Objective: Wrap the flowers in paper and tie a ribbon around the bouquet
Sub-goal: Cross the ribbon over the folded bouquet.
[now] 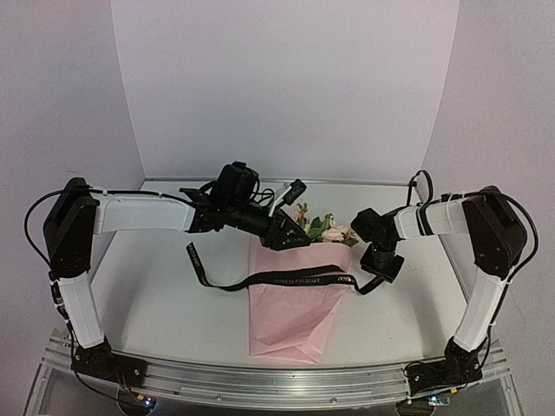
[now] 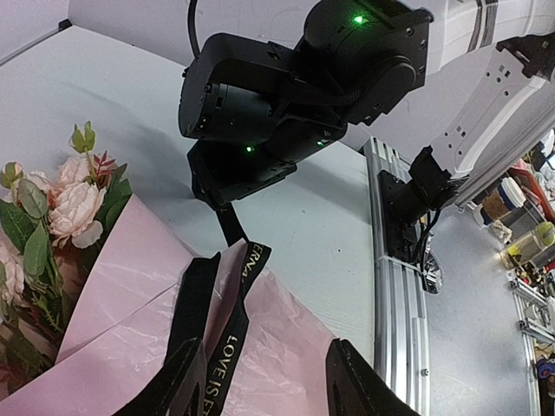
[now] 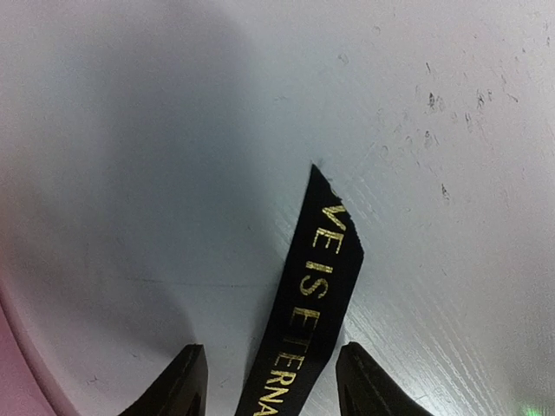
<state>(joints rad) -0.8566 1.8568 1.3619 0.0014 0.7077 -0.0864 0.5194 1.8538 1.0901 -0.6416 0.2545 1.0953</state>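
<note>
A: Location of bouquet?
B: Flat on tabletop, flowers at far end, with ribbon draped across its middle.
A: Claws?
B: Left claw above bouquet's far end, jaws apart, nothing pinched. Right claw just right of bouquet, jaws apart, straddling ribbon's end, no grip.
</note>
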